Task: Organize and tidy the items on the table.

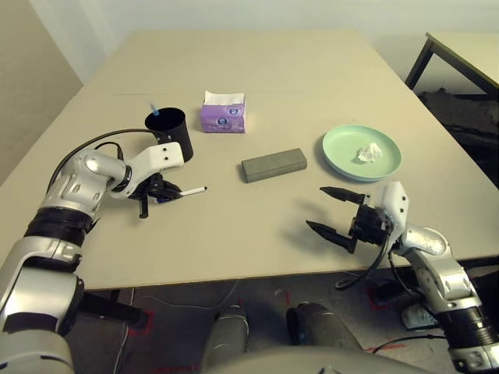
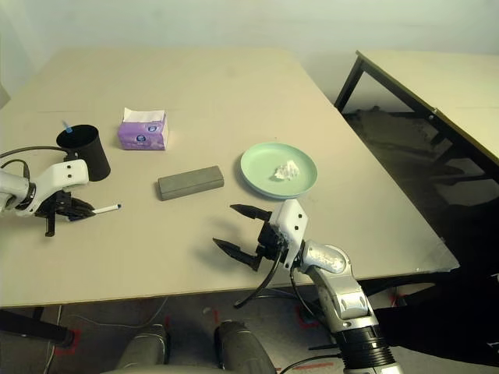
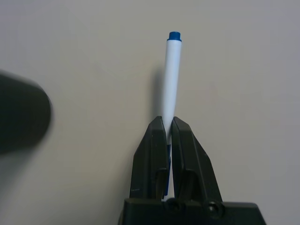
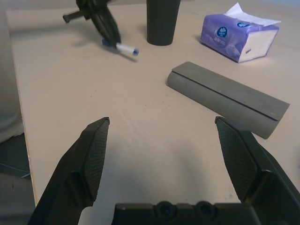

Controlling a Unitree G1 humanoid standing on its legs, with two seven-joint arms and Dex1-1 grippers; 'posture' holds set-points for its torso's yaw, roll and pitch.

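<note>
My left gripper [image 1: 161,191] is shut on a thin white marker [image 3: 173,75] with a blue end, low over the beige table [image 1: 234,234] just in front of the black cup [image 1: 170,132]. Another marker [image 1: 155,111] stands in that cup, its blue tip showing. The grey glasses case [image 1: 274,164] lies closed mid-table. To its right a white tissue wad [image 1: 369,153] rests on the pale green plate [image 1: 339,144]. My right gripper [image 1: 334,210] hangs open near the front edge, before the plate, holding nothing.
A purple tissue pack [image 1: 223,113] stands behind the cup and the case. A second table with dark legs [image 1: 460,54] is off to the far right. The beige top stretches bare at the back and between my two arms.
</note>
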